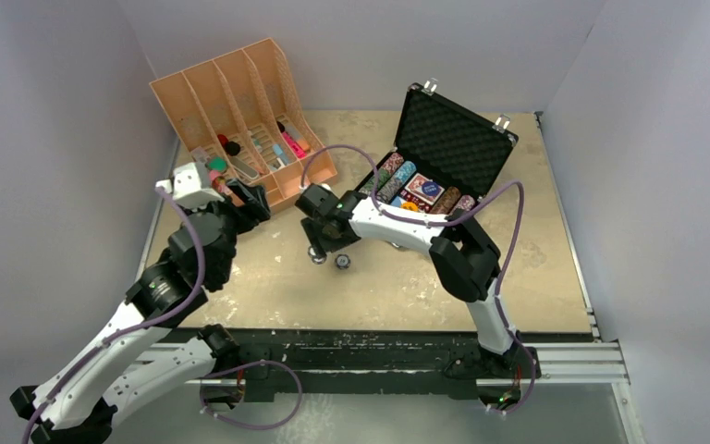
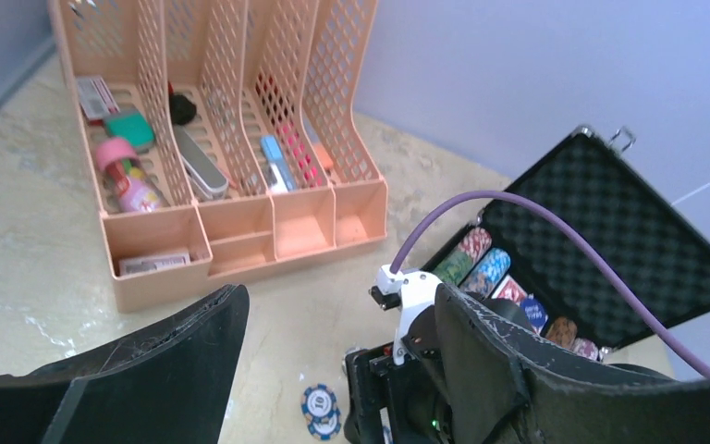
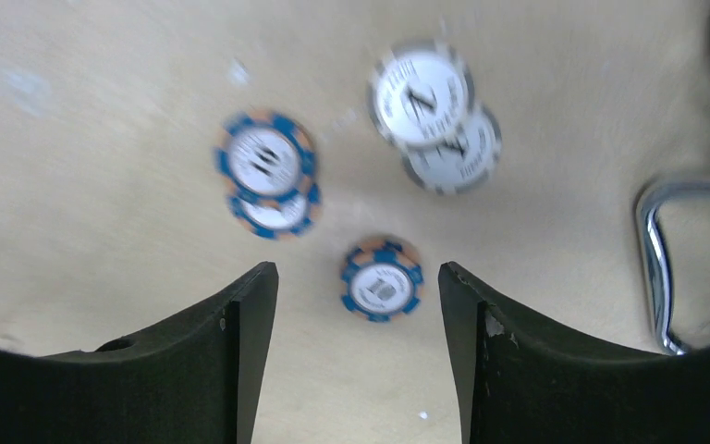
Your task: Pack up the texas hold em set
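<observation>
Right gripper jaws apart above table; two stacked blue chips lie between them, ungripped. Blue pair and white pair lie beyond. Open case stands near. Left gripper jaws apart, empty.

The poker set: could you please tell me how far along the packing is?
Mostly packed: chip rows and cards sit in the open briefcase. In hand: nothing yet; the open right gripper hovers over a pair of blue chips. Remaining: that pair, another blue pair, a white pair, then closing it.
</observation>
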### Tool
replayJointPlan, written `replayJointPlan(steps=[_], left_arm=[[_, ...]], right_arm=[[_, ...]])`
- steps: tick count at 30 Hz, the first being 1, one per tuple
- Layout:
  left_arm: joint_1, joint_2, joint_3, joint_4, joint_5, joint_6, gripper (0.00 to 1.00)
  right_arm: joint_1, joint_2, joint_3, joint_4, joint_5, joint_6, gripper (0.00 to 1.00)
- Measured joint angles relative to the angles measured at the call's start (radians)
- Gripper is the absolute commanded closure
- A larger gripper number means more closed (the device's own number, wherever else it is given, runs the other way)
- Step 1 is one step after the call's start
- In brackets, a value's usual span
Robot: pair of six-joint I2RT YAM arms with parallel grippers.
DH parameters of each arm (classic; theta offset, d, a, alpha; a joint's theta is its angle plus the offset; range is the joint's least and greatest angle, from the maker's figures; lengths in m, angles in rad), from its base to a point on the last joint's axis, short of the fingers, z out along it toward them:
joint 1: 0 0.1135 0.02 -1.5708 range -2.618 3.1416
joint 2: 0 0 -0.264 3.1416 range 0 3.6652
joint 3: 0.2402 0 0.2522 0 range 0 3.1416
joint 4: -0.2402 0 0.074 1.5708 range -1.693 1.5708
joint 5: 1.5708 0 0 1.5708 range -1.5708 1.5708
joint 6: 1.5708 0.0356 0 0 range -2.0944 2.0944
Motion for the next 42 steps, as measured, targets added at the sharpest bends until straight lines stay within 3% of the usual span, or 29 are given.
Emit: replayJointPlan(steps=[6,11,18,30,37,42], left_arm=[[0.0,-0.033,0.05,-0.013,-0.051,0.021,0.27],[0.0,-0.027,0.051,-0.021,-0.06,0.027,0.27],[0.0,-0.013,0.051,-0.022,-0.059,0.027,0.27],[0.0,-0.011,0.049,-0.021,-0.059,0.026,0.27],[0.0,-0.011,0.032,-0.022,-0.059,0.024,0.27],[0.0,-0.01,0.027,-0.021,-0.059,0.024,0.27]], right_arm=[[0.0,0.031,0.162,0.027,0.002,-0.021,0.36],[0.0,0.121,0.251,0.058,0.009,-0.034,0.44],[0.0,0.225,0.26,0.074,0.007,-0.053,0.51],[0.0,0.227,0.253,0.09,-0.019,-0.073,0.6],[0.0,0.192,0.206,0.079,-0.081,-0.088,0.59],[0.002,0.188,0.203,0.062,-0.093,-0.099,0.48]])
